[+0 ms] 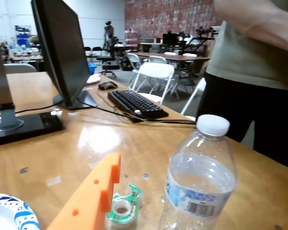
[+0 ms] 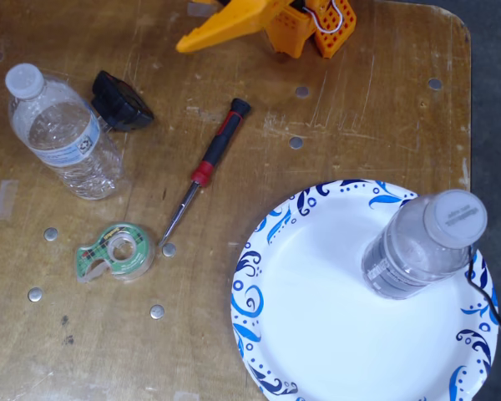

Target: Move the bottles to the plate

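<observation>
One clear bottle (image 2: 63, 134) with a white cap and a blue-printed label stands on the wooden table at the left; it fills the right of the wrist view (image 1: 201, 177). The second bottle (image 2: 422, 246) stands upright on the right side of the white, blue-patterned plate (image 2: 317, 301), whose rim shows at the wrist view's lower left (image 1: 7, 213). My orange gripper (image 2: 188, 25) is at the top edge of the fixed view, pointing left, empty, jaws apart, well right of the loose bottle. Only one finger (image 1: 93, 191) shows in the wrist view.
A green tape dispenser (image 2: 117, 251) and a red-and-black screwdriver (image 2: 204, 167) lie between the loose bottle and the plate. A black object (image 2: 121, 100) sits beside that bottle. In the wrist view a person (image 1: 249, 72), a keyboard (image 1: 134, 103) and a monitor (image 1: 62, 52) are beyond.
</observation>
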